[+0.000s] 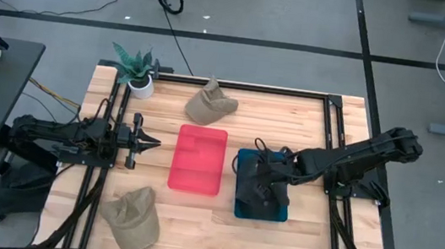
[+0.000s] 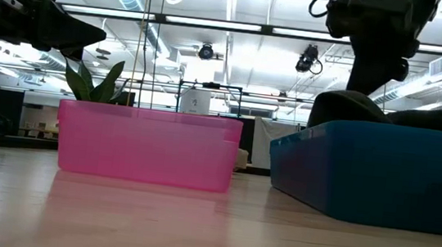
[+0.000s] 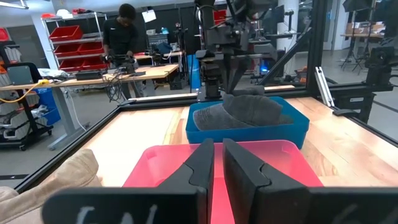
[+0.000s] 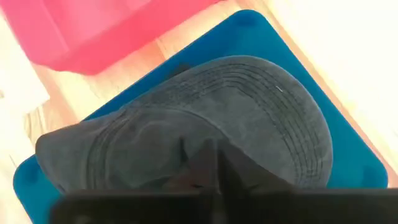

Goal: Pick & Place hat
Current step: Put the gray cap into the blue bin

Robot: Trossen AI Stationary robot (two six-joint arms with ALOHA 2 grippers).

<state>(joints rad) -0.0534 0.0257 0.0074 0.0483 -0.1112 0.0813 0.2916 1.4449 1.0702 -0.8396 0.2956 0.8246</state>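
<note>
A: What's laid out, biggest first?

B: In the high view the table (image 1: 276, 242) fills the middle of the frame. At its centre sits the red bin (image 1: 199, 159), with the blue bin (image 1: 239, 212) just to its right. A tan hat (image 1: 210, 103) lies above the red bin, another tan hat (image 1: 133, 216) at lower left, and a plant (image 1: 137, 70) stands at upper left.

A: And the hat being handled?

B: The grey hat (image 4: 205, 130) is inside the blue bin; the left wrist view shows it resting there, crown and brim rising above the rim. The right gripper (image 1: 265, 181) is down over it.

A: Is it gripping?

B: In the right wrist view the fingers look drawn together just over the crown, with no gap visible between them. Whether any cloth is pinched I cannot tell; I see none gathered between them.

A: So which step?

B: I judge it the placing end: hat in the bin, gripper right at it. If cloth is in fact pinched, the next move calls for opening first, then a straight lift clear of the bin wall so the hat isn't dragged out.

A: The other arm?

B: The left gripper (image 1: 146, 141) waits left of the red bin, pointing toward it, fingers nearly closed on nothing.
</note>
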